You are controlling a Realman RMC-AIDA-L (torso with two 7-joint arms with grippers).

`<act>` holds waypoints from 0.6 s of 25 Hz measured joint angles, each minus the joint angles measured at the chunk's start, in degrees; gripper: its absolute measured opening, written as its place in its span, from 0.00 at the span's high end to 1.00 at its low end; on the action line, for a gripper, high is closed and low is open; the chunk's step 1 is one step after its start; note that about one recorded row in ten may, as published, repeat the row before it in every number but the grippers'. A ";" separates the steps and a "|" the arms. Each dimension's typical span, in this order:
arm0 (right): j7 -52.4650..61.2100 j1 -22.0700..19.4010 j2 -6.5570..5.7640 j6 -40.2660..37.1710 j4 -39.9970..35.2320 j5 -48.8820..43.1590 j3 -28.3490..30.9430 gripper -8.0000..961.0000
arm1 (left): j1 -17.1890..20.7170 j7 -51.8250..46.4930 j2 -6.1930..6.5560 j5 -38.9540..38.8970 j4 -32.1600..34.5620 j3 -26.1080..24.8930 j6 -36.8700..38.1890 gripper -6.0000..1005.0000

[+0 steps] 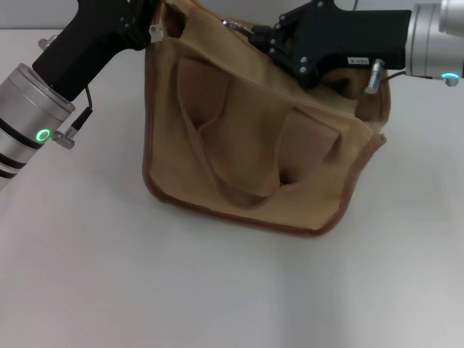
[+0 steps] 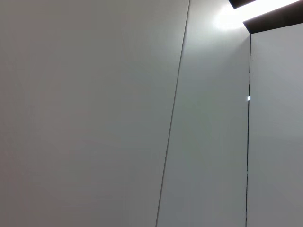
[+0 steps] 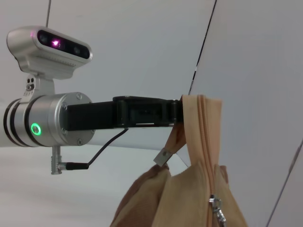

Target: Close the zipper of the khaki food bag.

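The khaki food bag (image 1: 254,145) lies tilted on the white table, one strap handle hanging on its side. My left gripper (image 1: 152,25) is shut on the bag's far left top corner; the right wrist view shows it (image 3: 179,112) pinching the fabric at the zipper's end. The zipper (image 3: 207,142) runs from that corner to the small silver pull (image 3: 216,207), and this stretch looks closed. My right gripper (image 1: 255,34) is at the bag's top edge, right beside the pull (image 1: 227,23). The left wrist view shows only wall panels.
The white table (image 1: 217,290) extends in front of and beside the bag. A small pale tag (image 3: 163,156) hangs from the held corner. My left arm (image 1: 43,109) crosses the table's left side and my right arm (image 1: 428,36) comes in from the far right.
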 joint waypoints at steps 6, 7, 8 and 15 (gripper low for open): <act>0.00 -2.06 -0.01 -1.86 -1.57 1.27 0.19 0.99 | 0.07 0.38 -0.02 -0.22 0.08 0.00 -1.27 0.94; 0.02 -2.50 0.00 -2.40 -2.17 1.44 0.22 0.99 | 0.11 0.49 -0.03 -0.26 0.09 0.00 -1.64 0.94; 0.19 -3.05 0.05 -3.15 -3.14 1.66 0.22 0.99 | 0.25 0.64 -0.03 -0.34 0.12 -0.01 -2.50 0.93; 0.57 -4.98 0.18 -4.84 -5.94 2.72 0.05 0.99 | 3.02 1.06 -0.04 -0.71 0.11 0.00 -6.17 0.93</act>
